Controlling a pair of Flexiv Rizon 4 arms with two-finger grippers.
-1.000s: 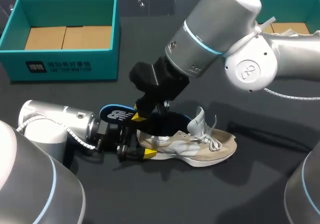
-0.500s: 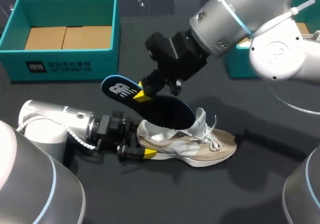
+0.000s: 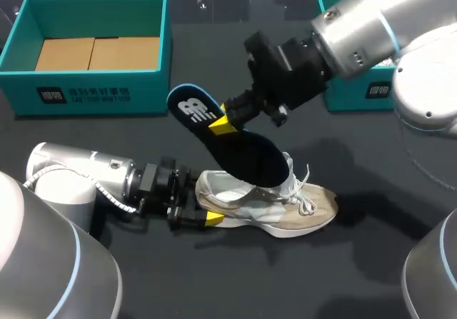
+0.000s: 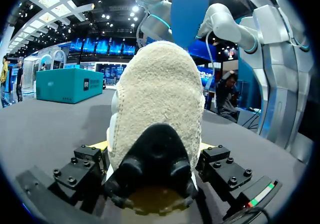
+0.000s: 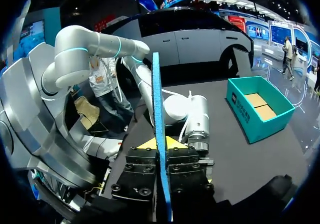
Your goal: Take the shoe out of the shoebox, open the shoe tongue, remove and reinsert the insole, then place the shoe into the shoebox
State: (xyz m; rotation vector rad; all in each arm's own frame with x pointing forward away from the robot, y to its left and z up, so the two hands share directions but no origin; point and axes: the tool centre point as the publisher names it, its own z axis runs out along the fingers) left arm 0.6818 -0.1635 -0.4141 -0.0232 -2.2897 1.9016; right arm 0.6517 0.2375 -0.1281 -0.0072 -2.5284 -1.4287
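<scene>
Insole (image 3: pixel 250 158): pinched in right gripper (image 3: pixel 222 123), raised above shoe (image 3: pixel 285 208). Shoe: heel clamped by left gripper (image 3: pixel 207 216), on counter (image 3: pixel 357 269). Risk: narrow grip; insole might twist loose.

Second shoebox (image 3: pixel 350 96) partly behind right arm (image 3: pixel 364 30)

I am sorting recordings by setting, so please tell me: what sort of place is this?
Probably a robot test or demo station for shoe handling: a black table with a teal shoebox, a shoe gripped at the heel by the left gripper, and its insole in the right gripper.
</scene>
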